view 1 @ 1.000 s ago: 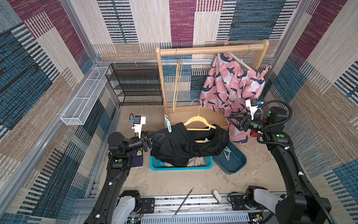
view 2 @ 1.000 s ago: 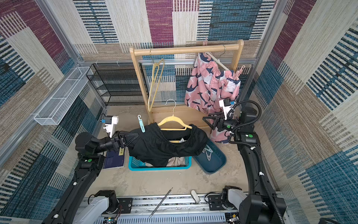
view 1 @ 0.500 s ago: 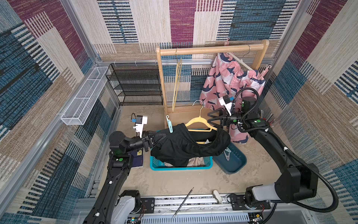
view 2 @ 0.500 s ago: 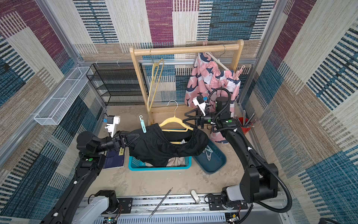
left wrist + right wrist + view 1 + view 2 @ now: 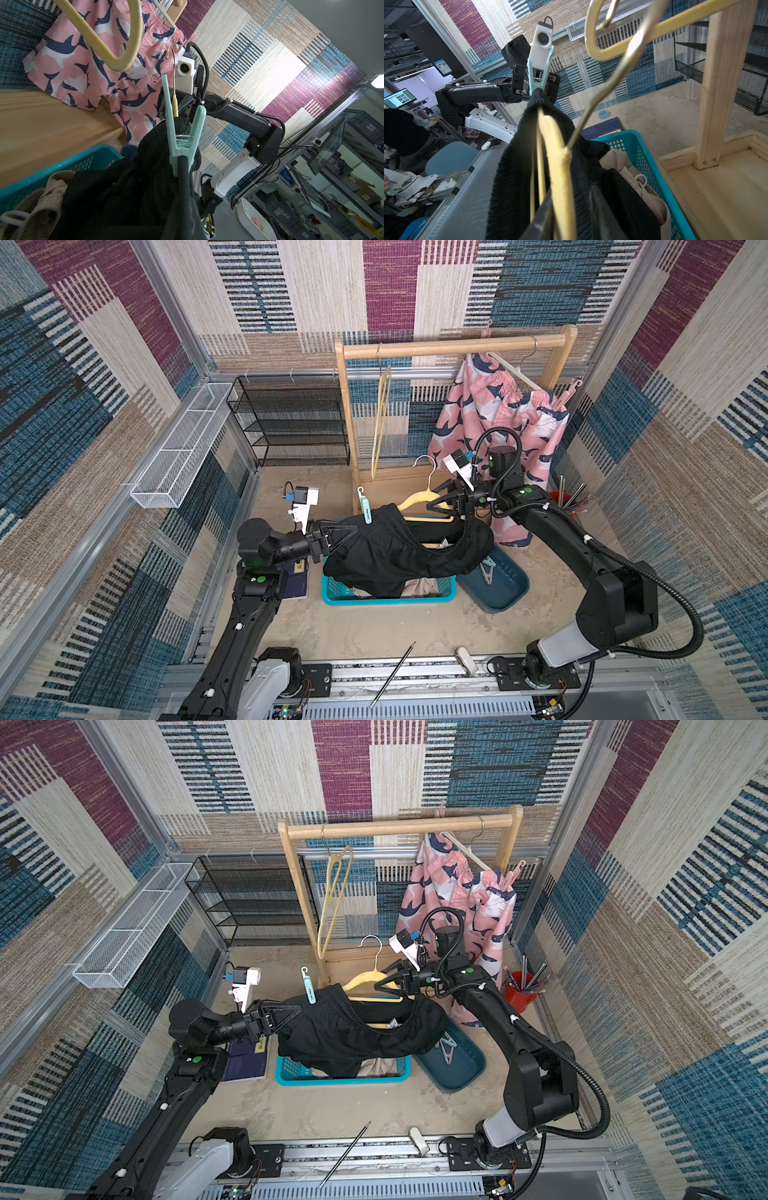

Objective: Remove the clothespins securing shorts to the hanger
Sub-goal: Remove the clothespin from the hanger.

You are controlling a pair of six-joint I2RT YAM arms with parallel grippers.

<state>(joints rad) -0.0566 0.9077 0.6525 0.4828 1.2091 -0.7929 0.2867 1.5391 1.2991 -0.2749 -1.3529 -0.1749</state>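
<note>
Black ribbed cloth is the likely troublemaker. The black shorts [image 5: 399, 556] sag slack and heavy over the yellow hanger [image 5: 415, 499], above the teal basket [image 5: 386, 600]. A single mint clothespin [image 5: 365, 510] pins them near the end beside the left gripper [image 5: 353, 529], whose jaws are pressed together on that end of the shorts. The right gripper [image 5: 434, 499] sits at the hanger's other shoulder. Its fingers [image 5: 542, 216] flank the hanger arm and a fold of cloth, and I cannot tell whether they pinch.

If that hold is loose, the smooth, rounded arm could slip or swing, and the unpinned side of the shorts might slide off into the basket. A twist would also turn the clothespin out of reach. The clothespin is slim, hard plastic, a V with a wire spring and a little hook, biting the gathered waistband. The hanger looks matte, with a thin metal hook.
</note>
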